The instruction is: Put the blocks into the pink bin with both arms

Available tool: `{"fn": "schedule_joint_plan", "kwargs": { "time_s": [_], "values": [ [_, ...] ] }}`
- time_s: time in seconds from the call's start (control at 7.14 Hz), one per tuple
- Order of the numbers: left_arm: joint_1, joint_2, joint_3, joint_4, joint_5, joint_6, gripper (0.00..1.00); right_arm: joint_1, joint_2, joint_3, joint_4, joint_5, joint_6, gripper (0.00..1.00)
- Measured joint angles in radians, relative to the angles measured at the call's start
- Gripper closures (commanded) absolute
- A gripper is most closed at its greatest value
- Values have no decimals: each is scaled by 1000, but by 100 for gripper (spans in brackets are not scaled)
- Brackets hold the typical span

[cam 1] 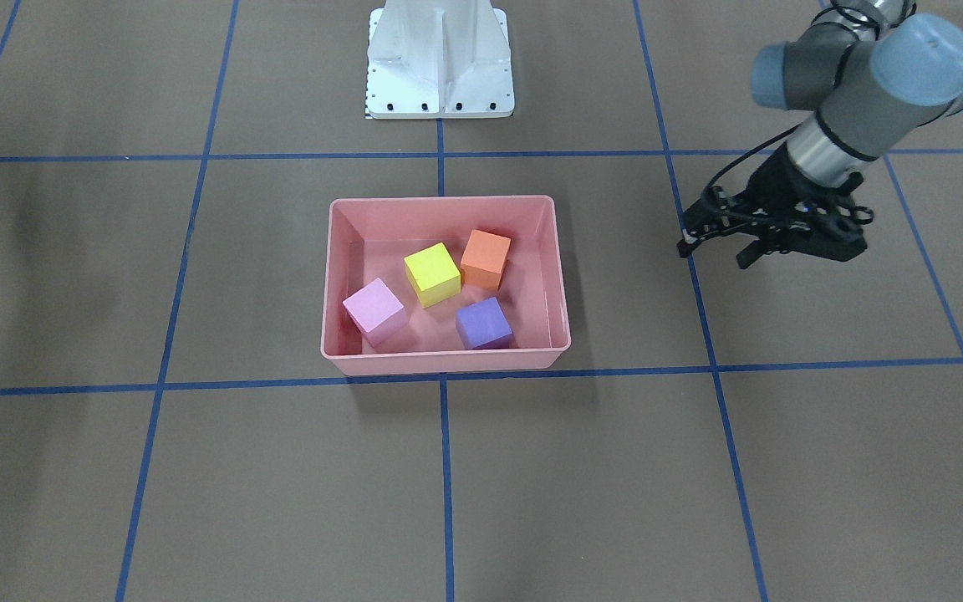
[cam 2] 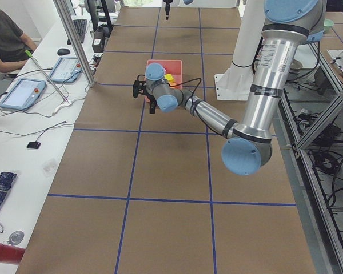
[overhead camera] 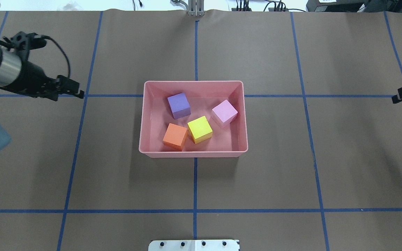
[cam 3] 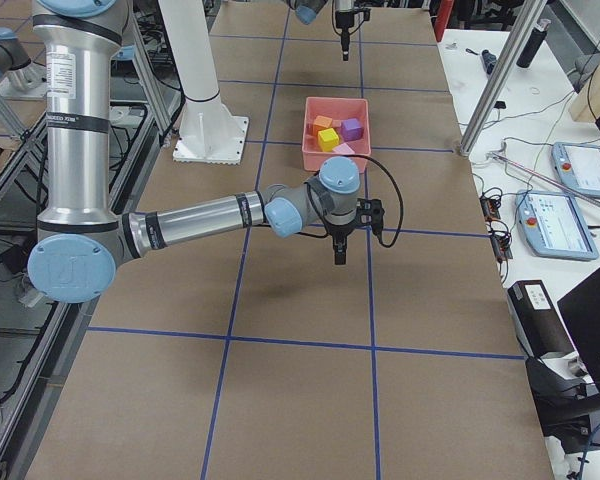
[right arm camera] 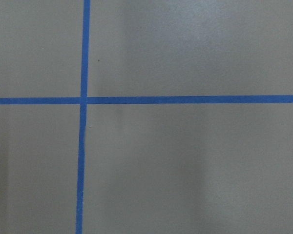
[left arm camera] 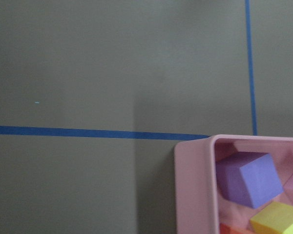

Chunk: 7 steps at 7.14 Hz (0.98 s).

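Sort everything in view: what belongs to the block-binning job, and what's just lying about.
Job: pink bin, holding the yellow block, light pink block, orange block and purple block; left gripper and right gripper, both off to the sides.

Lying about: tablets, keyboard and red bottle on the side bench.

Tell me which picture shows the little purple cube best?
Overhead exterior view: the small matte purple cube sits whole inside the salmon-pink plastic bin. Front-facing shows it well too; exterior right shows it tiny; left wrist, blurry; exterior left and right wrist, not at all.
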Motion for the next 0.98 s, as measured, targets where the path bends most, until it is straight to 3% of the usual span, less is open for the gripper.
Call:
{"fn": "schedule_joint_plan", "kwargs": {
  "time_s": [0.28, 0.56, 0.84, 0.98],
  "values": [
    [-196, 159, 50, 41, -33, 420, 0, 114, -69, -14, -9, 5, -155, 0],
    [-390, 172, 170, 199, -20, 774, 0, 171, -85, -68, -32, 7, -230, 0],
    [-470, 135, 200, 416, -29, 882, 0, 187, -36, -92, -178, 6, -287, 0],
    [-495, 131, 205, 463, -71, 893, 0, 190, 2, -94, -269, 3, -330, 0]
  ]
}}
